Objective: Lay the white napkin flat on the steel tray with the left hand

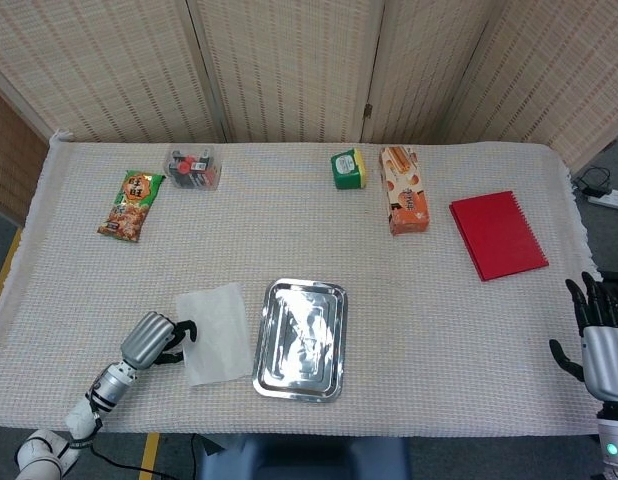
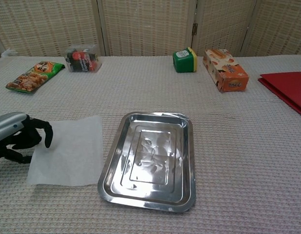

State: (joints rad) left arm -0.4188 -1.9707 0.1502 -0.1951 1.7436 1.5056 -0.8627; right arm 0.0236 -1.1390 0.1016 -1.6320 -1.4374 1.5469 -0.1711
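Counter [image 1: 289, 240], covered with a woven off-white cloth, backed by folding screens.

White napkin [image 1: 217, 347]: met by fingers at its left edge and starting to lift off the cloth, just left of the steel tray [image 1: 301, 339], its right edge close beside the tray rim; whether the two touch cannot be told. The chest view shows its left edge slightly lifted and creased under the left hand's fingers [image 2: 47, 136].

Steel tray: rectangular, shiny, near the front middle of the counter, nothing lying in it.

Left hand [image 1: 157, 340]: low at the napkin's left edge, dark fingers curled down onto the paper's border. The chest view shows fingertips meeting the napkin edge; whether the paper is actually pinched cannot be told.

Right hand [image 1: 596, 335]: seen in the head view only, beyond the counter's right front corner, fingers spread upward and apart, holding nothing.

Back row, left to right: snack bag [image 1: 130, 204], clear box of small items [image 1: 193, 168], green container [image 1: 346, 169], orange carton [image 1: 405, 202].

Red notebook [image 1: 497, 234]: whole in the head view, right side; the chest view cuts it off at the frame edge.
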